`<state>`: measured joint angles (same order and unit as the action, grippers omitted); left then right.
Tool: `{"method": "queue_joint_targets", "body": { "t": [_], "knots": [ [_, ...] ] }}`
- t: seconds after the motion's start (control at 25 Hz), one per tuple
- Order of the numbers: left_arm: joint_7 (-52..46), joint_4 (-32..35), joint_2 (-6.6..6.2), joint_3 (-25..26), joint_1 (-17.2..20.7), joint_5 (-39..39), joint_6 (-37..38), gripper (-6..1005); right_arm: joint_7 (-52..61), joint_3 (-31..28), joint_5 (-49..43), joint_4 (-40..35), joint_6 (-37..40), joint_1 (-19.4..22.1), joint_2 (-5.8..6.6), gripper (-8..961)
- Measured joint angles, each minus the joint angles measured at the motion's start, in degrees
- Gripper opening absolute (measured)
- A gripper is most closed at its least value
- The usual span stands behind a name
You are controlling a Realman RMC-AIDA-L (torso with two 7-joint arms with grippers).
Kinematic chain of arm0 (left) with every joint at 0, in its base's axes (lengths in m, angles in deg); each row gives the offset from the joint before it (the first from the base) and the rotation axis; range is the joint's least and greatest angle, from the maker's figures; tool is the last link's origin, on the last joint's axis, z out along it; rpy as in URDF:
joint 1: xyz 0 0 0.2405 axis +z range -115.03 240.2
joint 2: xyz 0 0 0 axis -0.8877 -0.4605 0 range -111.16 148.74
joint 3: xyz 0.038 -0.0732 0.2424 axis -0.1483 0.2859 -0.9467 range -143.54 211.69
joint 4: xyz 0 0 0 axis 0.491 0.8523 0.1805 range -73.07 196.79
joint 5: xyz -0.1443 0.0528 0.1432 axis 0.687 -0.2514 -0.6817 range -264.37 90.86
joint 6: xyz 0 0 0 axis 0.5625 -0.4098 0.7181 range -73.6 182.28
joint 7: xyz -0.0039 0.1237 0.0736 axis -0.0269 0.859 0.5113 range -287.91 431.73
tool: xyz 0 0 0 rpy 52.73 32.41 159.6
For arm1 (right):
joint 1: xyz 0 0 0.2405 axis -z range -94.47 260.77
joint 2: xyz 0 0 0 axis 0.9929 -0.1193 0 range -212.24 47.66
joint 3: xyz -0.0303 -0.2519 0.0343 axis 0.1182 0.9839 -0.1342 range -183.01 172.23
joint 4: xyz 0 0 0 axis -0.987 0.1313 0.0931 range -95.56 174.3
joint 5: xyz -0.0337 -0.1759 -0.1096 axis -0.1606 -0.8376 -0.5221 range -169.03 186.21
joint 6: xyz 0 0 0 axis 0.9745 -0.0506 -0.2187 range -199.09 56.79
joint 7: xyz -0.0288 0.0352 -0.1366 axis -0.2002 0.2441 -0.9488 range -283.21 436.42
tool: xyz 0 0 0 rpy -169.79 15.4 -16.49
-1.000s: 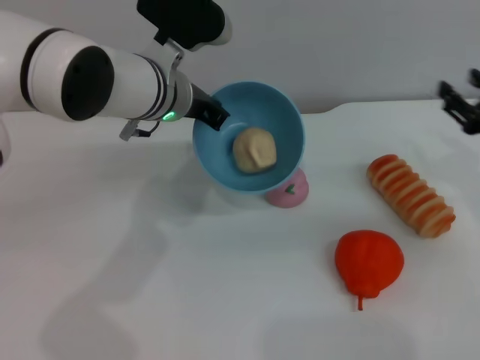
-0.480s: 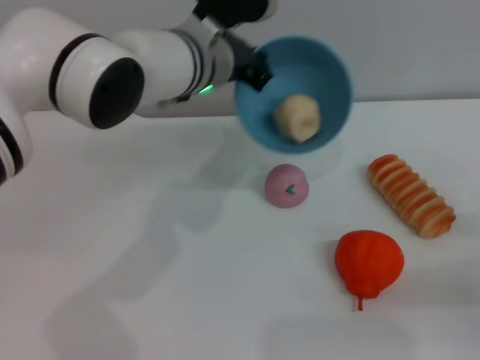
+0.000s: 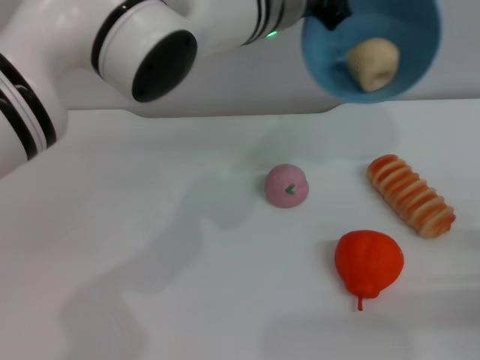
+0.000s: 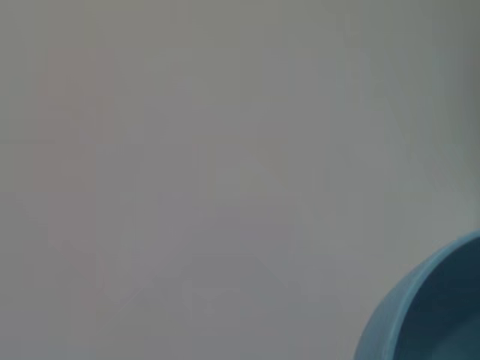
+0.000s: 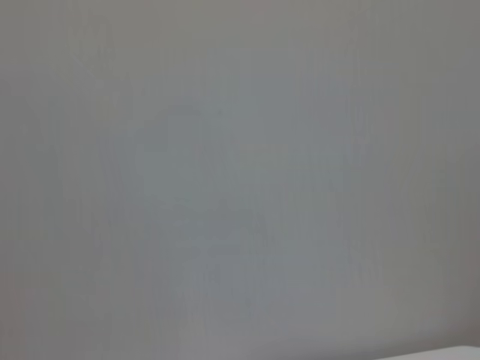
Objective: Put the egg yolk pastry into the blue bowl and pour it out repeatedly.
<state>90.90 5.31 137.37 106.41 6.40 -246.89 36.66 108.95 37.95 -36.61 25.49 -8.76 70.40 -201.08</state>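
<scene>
White and banded in black, the left arm is seen reaching across from the left side of the scene toward the far right, high above the tabletop (image 3: 135, 247). At its end the left gripper (image 3: 330, 13) is placed on the left part of the rim of the blue bowl (image 3: 405, 82), and its jaws are closed on that rim, so that the bowl is held clear of the tabletop, well above everything lying on it. The bowl is tilted, with its opening turned toward the near side, and its upper part is cut off by the edge of the head view. The egg yolk pastry (image 3: 373, 64) is seen inside the bowl, resting against the lower inner wall. In the left wrist view only a curved piece of the bowl's rim is shown against a plain grey background.

On the tabletop, a pink dome with a green mark (image 3: 286, 185) is found near the middle, below and to the left of the raised bowl. Nearer and further right lies a red pear-shaped fruit (image 3: 368, 262) with a short stem. At the far right a ridged, orange-striped bread roll (image 3: 410, 195) is laid at a slant.

The right gripper is not shown in any view, so the state of its jaws cannot be told.
</scene>
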Motion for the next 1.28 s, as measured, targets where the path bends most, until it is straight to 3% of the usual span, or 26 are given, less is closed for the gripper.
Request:
{"method": "queue_joint_targets", "body": {
  "t": [0.44,0.8,1.08,1.28],
  "knots": [
    [0.2,0.6,0.32,-5.4,0.0,-2.6,14.7,0,0.0,-0.1,0.0,0.2,1.5,-1.5,-0.04,505],
    [7.0,1.4,0.53,-4.7,0.3,-2.6,20.6,-1,-0.1,-0.1,0.0,0.5,1.6,-2.2,-0.03,504],
    [8.2,0.8,0.52,-4.2,2.2,-1.2,25.9,0,-0.1,-0.1,0.0,0.6,1.6,-2.2,-0.03,505],
    [9.4,1.1,0.51,-6.0,4.9,1.5,35.0,0,-0.1,-0.1,0.0,0.6,1.4,-2.7,-0.03,504]
  ]
}}
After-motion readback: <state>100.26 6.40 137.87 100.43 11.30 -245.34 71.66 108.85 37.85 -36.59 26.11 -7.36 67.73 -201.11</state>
